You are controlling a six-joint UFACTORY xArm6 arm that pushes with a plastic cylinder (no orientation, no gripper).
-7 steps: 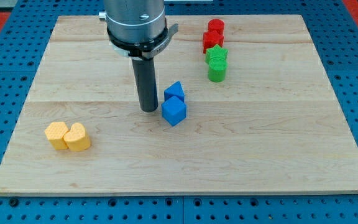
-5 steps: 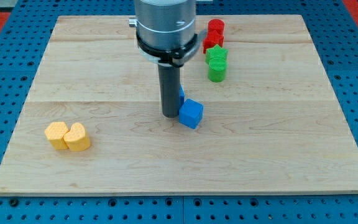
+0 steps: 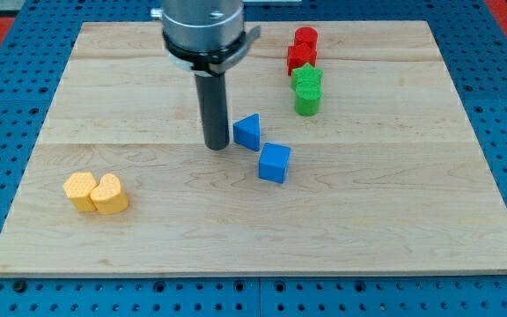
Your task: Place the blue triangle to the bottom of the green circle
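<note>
So the blue triangle (image 3: pixel 247 132) is sitting roughly mid-bench, and my tip (image 3: pixel 216 147) is resting just beside it on the view's left, close enough that I can't tell if they're touching or a hair apart. No jaws on this rig at all, just the plain dark rod, so there's nothing to call apart or together.

The green circle (image 3: pixel 306 104) is up toward the view's top right of the triangle, with a green star (image 3: pixel 306 80) right above it and touching it, and two red blocks (image 3: pixel 302 51) stacked up the view above that. The spot I'm aiming for is the bare wood directly below the circle.

The relation that matters: the triangle is lying to the view's right of my tip, and the target spot is further right again, only slightly higher in the view. So tip, triangle and target are pretty much lining up left to right. My guess is a mostly rightward shove, nudging a touch upward, is what's needed.

One thing to watch: the blue cube (image 3: pixel 274 162) is sitting just down and right of the triangle, near but apart. It doesn't look like it's in the direct path, but if the triangle is spinning off its slanted side it could clip it.

The two yellow blocks (image 3: pixel 95 192) at the view's lower left are well out of it.
</note>
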